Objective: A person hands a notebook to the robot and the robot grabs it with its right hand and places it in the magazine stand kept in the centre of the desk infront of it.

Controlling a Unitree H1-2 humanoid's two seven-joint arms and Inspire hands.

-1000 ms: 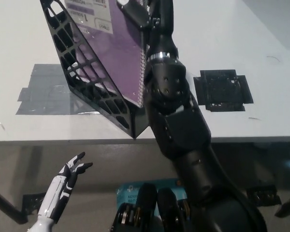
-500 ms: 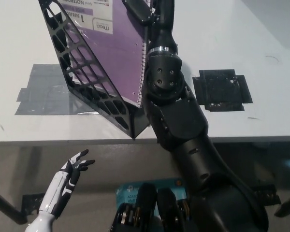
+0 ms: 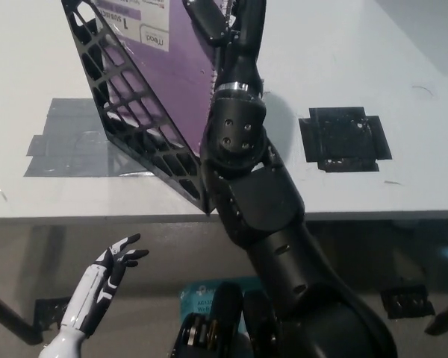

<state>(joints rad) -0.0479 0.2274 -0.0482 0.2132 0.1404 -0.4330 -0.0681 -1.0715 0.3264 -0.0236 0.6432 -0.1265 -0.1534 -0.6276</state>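
Fingers of the black right hand (image 3: 209, 19) clamp the side edge of the purple spiral notebook (image 3: 175, 82) at the upper middle of the frame, pinching it near the wire binding so the cover hangs straight down from the grip. That high hold makes sense: it keeps the hand above the stand's walls while the book's lower part goes in.

And in is where the notebook sits. Its body shows behind the black lattice wall of the magazine stand (image 3: 127, 112), filling the slot from the upper left of the frame down toward the stand's pointed lower corner. Its white label strip, printed "Mead", peeks out at the top. Whether the bottom edge has reached the floor of the stand is hidden by the forearm, so the call is that placing is nearly done, with release still to come.

Moving outward, the stand rests on the white desk (image 3: 358, 60) over a patch of grey tape (image 3: 67, 142) at the left, likely a position marker. A square of black tape (image 3: 343, 138) lies well apart at the right.

Down at the lower left, below the desk edge, the white left hand (image 3: 112, 265) idles with fingers spread, holding nothing and clear of the action.
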